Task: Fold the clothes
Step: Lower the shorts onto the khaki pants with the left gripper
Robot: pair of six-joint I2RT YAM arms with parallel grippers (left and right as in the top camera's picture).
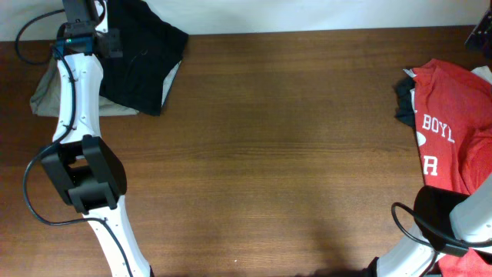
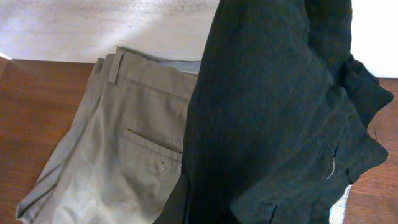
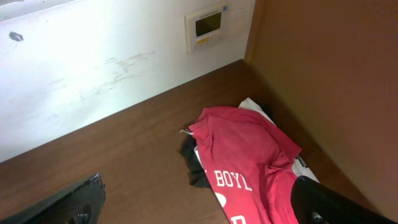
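From above, the left gripper (image 1: pixel 83 15) is at the upper left of the frame, right against the black shorts (image 1: pixel 146 50), which lie over the khaki trousers (image 1: pixel 46 96). The red T-shirt (image 1: pixel 453 115) is heaped at the right edge, beside the right arm (image 1: pixel 469 219).

In the left wrist view, the shorts run top to bottom and climb toward the lens. Only the fingertips show, so I can't tell whether they are gripped.

In the right wrist view, the right gripper (image 3: pixel 198 186) is spread wide and holds nothing. The shirt is well below and beyond it.
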